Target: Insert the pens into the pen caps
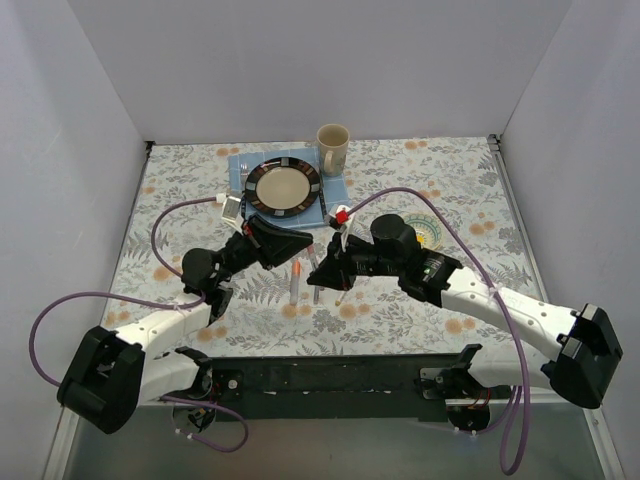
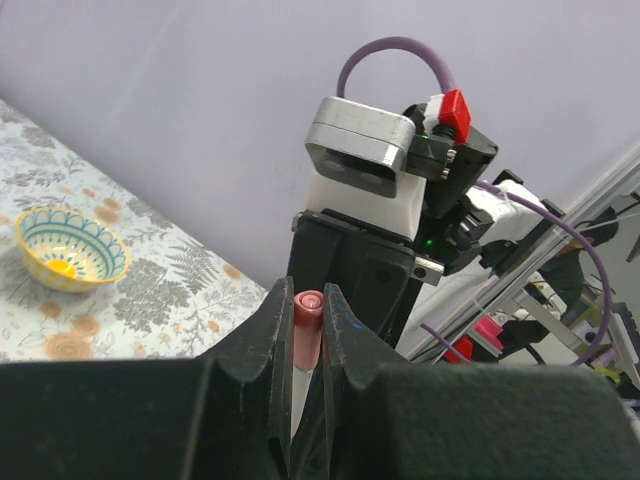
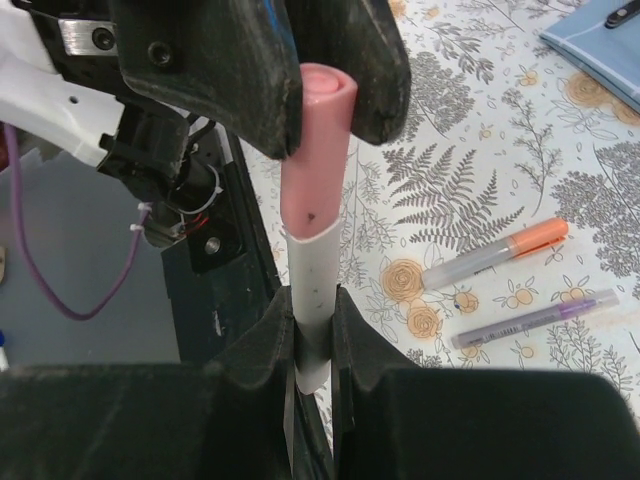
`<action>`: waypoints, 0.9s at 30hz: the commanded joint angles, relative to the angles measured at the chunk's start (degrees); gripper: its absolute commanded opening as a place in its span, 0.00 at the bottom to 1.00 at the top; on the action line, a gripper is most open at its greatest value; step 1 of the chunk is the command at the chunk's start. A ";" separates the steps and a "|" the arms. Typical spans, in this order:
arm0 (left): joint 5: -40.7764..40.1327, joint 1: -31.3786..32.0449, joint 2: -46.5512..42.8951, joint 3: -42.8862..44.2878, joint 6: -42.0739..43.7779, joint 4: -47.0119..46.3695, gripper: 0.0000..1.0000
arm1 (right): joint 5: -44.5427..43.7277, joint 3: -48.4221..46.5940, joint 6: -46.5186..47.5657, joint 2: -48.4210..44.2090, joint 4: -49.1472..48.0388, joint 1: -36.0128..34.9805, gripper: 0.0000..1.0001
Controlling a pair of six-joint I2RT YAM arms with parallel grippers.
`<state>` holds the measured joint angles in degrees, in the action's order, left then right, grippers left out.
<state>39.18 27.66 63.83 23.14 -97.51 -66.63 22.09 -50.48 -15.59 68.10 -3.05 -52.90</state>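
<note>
A pink pen is held between both grippers above the table. My left gripper (image 2: 308, 296) is shut on its pink cap (image 2: 307, 318). My right gripper (image 3: 315, 312) is shut on its whitish barrel (image 3: 316, 270), and the pink cap (image 3: 318, 150) sits on the barrel's far end between the left fingers (image 3: 240, 70). In the top view the left gripper (image 1: 306, 243) and right gripper (image 1: 322, 272) meet at the table's middle. An orange pen (image 3: 495, 255) and a purple pen (image 3: 535, 318) lie side by side on the cloth below; they also show as an orange pen (image 1: 296, 283) and a purple pen (image 1: 316, 288).
A dark-rimmed plate (image 1: 258, 172) lies on a blue napkin (image 1: 240, 162) at the back, with a beige mug (image 1: 333, 148) beside it. A small yellow and blue bowl (image 2: 70, 248) stands right of centre, partly behind the right arm (image 1: 430, 236). Purple cables loop over both sides.
</note>
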 commanded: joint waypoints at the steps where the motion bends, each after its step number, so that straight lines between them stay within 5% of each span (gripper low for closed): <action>1: 18.83 7.84 1.38 -3.01 -3.65 3.09 0.00 | -3.01 -8.93 0.91 -4.02 -23.49 3.59 0.01; 14: 15.06 11.10 -4.68 -3.71 5.58 21.54 0.00 | -0.47 -9.55 1.37 -8.86 -23.04 11.42 0.01; 27: 10.66 15.66 4.54 -5.65 0.21 7.20 0.00 | 2.87 -13.58 -1.37 -3.86 -28.59 14.84 0.01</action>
<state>25.76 35.88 64.51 22.22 -95.20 -69.82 36.27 -51.24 -14.24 63.75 0.43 -43.86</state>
